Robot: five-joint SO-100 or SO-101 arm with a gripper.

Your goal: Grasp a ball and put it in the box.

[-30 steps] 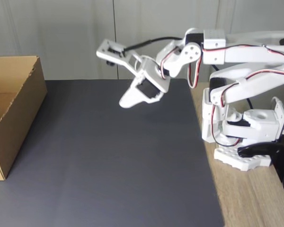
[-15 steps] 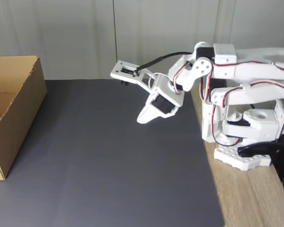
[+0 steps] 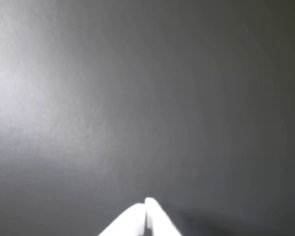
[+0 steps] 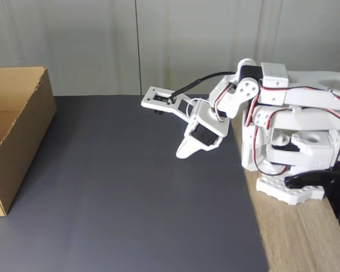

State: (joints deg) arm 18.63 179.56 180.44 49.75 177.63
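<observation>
Wrist view shows the white two-finger gripper (image 3: 146,204) with its fingertips pressed together and nothing between them, above a bare dark grey mat (image 3: 137,98); in the fixed view the gripper (image 4: 182,153) hangs just above that mat close to the white arm base (image 4: 294,153), well apart from the large brown corrugated cardboard box (image 4: 14,141) standing open at the left edge. No ball can be seen on the mat, and the box interior is mostly hidden, so the ball's location cannot be told. Judged from this, the arm is still moving, with nothing held; the next move calls for locating a ball, then spreading the fingers before descent.
</observation>
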